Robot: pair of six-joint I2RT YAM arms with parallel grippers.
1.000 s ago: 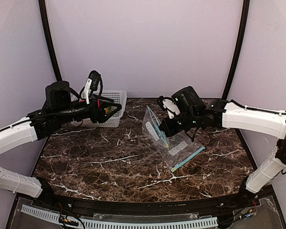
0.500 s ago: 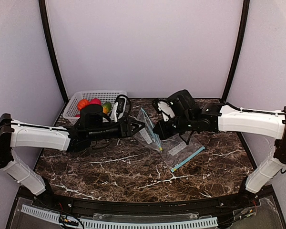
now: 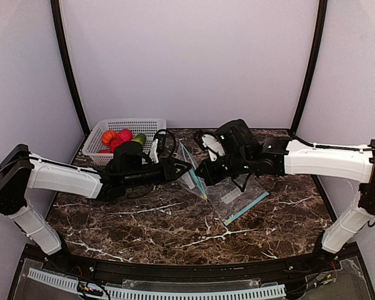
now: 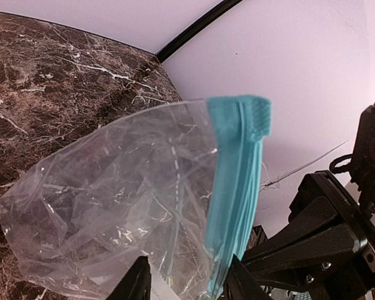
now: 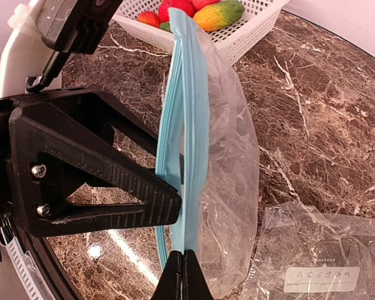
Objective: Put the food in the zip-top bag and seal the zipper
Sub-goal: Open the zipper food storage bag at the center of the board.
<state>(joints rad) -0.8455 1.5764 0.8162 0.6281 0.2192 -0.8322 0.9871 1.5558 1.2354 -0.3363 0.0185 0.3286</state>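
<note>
R gripper (image 5: 182,275) clamped on zip-top bag (image 5: 232,187) at zipper; L gripper (image 4: 187,280) spread apart, straddling bag's rim.

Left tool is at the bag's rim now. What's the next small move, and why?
Probably close the left tool on the teal zipper. It hangs open astride the rim of the zip-top bag, the right tool pinches the same strip, and the mouth must be parted before the food in the basket goes in.

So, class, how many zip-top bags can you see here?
2: the upright bag, pinched at its zipper by the right pincer, and the flat bag lying beside it.
</note>
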